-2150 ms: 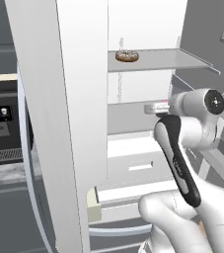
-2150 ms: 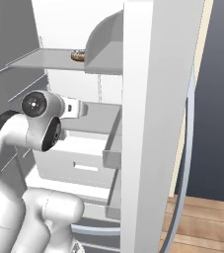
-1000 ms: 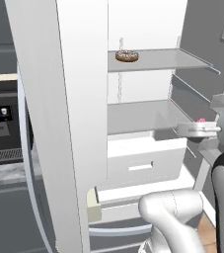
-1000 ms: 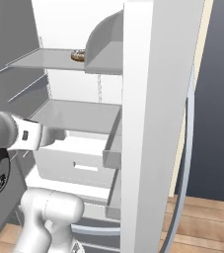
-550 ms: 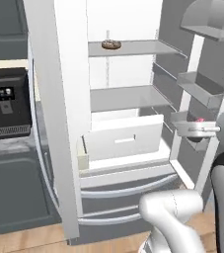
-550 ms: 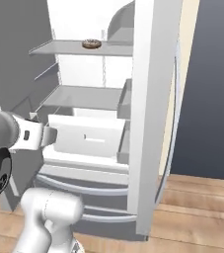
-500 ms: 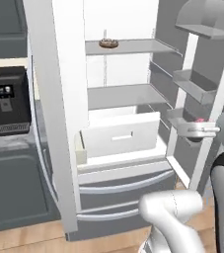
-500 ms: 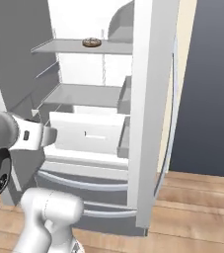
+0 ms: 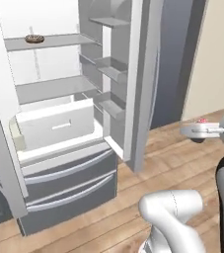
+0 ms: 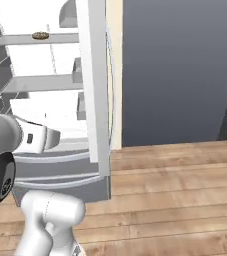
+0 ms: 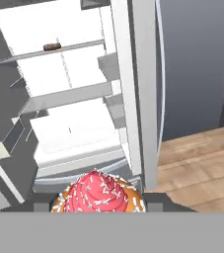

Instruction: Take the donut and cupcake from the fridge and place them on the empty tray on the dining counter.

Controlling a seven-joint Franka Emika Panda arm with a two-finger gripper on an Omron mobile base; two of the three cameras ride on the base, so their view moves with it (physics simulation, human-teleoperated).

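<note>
The cupcake point(image 11: 97, 192), pink-red frosting with pale sprinkles, sits between my gripper's fingers at the bottom of the hand view. Seen from the left base view, my gripper point(image 9: 197, 130) is shut on the cupcake point(image 9: 201, 120) out over the wooden floor, well to the right of the fridge point(image 9: 59, 148). The fridge stands open, showing its white shelves. The donut point(image 9: 34, 38) lies on the top shelf; the other views show the donut point(image 10: 40, 35) and the donut point(image 11: 51, 47) in that same spot. The tray and dining counter are out of view.
The fridge's right door point(image 9: 140, 84) stands wide open with bins on its inner side. A white drawer point(image 9: 54, 123) is pulled out under the middle shelf. A dark grey wall point(image 10: 180, 70) rises right of the fridge. Wooden floor point(image 10: 175, 190) spreads to the right.
The arm drew back from the middle shelf with the cupcake in the gripper. The base then backed off and swung right, so the fridge slid left in the base views.
</note>
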